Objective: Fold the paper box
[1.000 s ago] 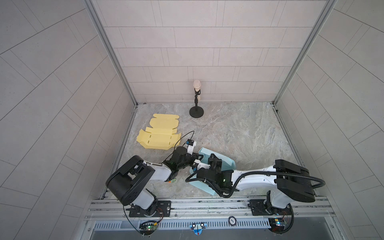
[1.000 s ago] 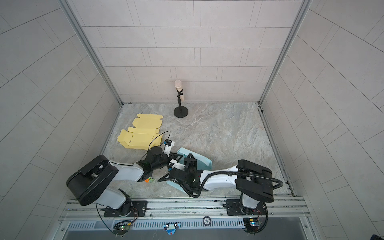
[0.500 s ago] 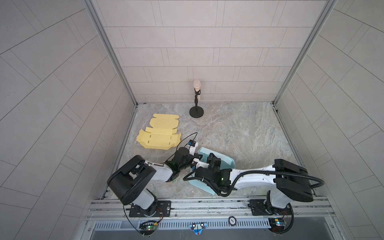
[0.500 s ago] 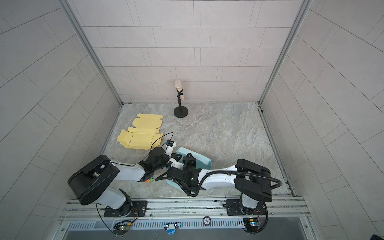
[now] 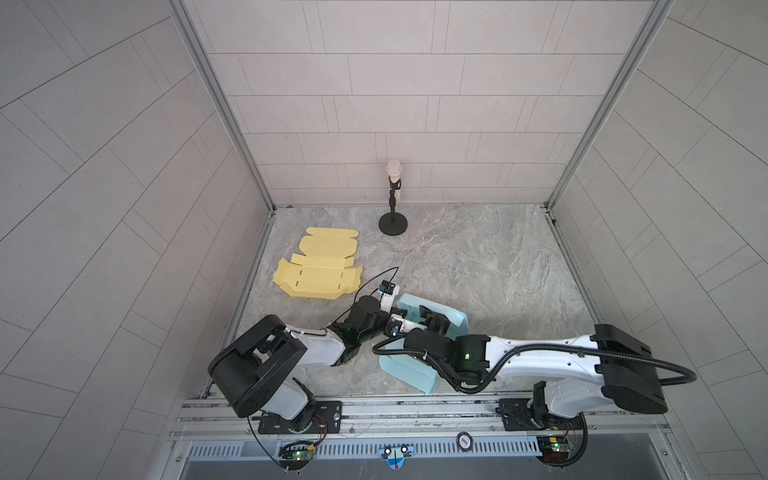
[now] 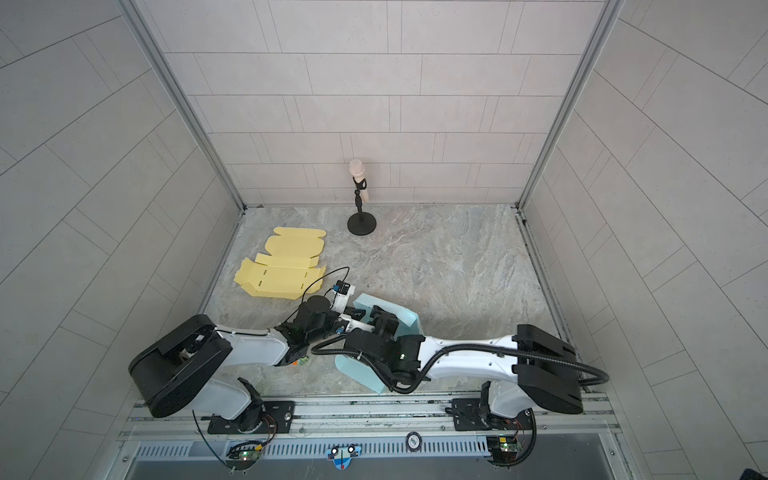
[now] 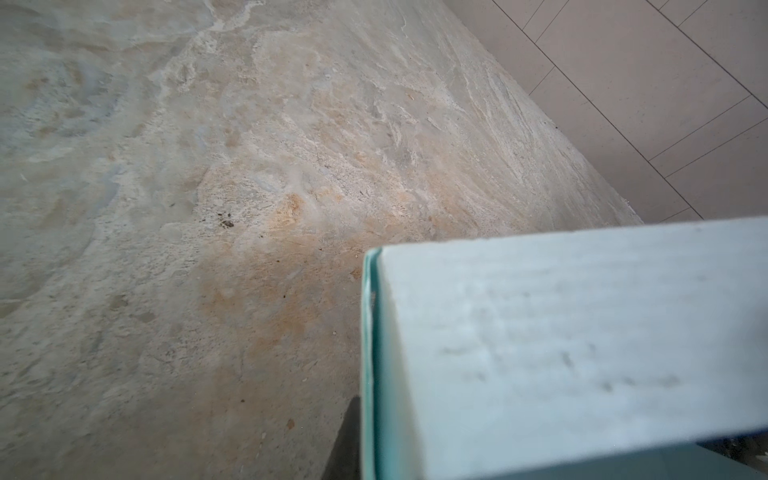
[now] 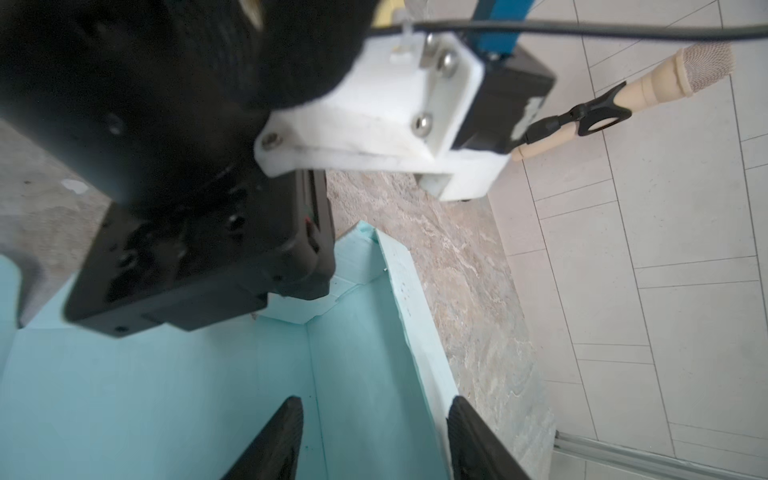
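**Veined stone desk, two arms crouched over the blue box**

Pale tiled walls close in the marbled desk on three sides. The light blue paper box sits half-formed near the front rail, about mid-width. Its far wall is raised, and a flap lies towards the rail in both top views. Both arms reach in low from their bases and meet over the box, forearms nearly level with the desk.

The left claw comes in from the left and sits at a corner of the box where two walls meet. I cannot tell whether its jaws are parted or pinching the card. The left wrist view shows mostly desk, with a blue panel close up at the lower right.

The right claw points away from the rail with its fingers spread, one inside the box and one outside. The raised side wall stands between them, with no clear touch.

Flat yellow box blanks lie at the left rear. A microphone on a black stand is by the back wall
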{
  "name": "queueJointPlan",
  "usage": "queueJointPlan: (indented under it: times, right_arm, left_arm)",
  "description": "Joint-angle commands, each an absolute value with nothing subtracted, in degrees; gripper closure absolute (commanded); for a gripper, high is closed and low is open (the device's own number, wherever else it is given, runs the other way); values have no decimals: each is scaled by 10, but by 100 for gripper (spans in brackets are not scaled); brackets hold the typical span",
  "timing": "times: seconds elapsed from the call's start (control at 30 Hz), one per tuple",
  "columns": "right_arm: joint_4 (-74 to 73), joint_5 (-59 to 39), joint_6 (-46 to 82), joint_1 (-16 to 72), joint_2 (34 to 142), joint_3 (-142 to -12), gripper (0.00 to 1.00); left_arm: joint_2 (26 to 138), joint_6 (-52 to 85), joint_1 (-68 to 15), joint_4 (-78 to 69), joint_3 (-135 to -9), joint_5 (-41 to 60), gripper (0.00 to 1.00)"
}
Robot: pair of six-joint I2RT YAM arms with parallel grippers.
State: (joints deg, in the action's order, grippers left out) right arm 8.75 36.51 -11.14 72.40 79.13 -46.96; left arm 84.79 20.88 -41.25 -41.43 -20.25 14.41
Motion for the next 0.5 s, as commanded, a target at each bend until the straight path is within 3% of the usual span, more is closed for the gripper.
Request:
queueJointPlan:
  times: [0.0,0.3,0.47]
  right_arm:
    - [87,287,-28,728,726,-440,38]
    - [73,264,83,708,580,-402,31]
    - [121,95,204,556,595,-454,33]
  left_arm:
    - [833,199,-419,-409,-209,128,91]
    - [826,175,-445,-367,-225,91,90]
    - [826,165,-456,-353,-233,73,91]
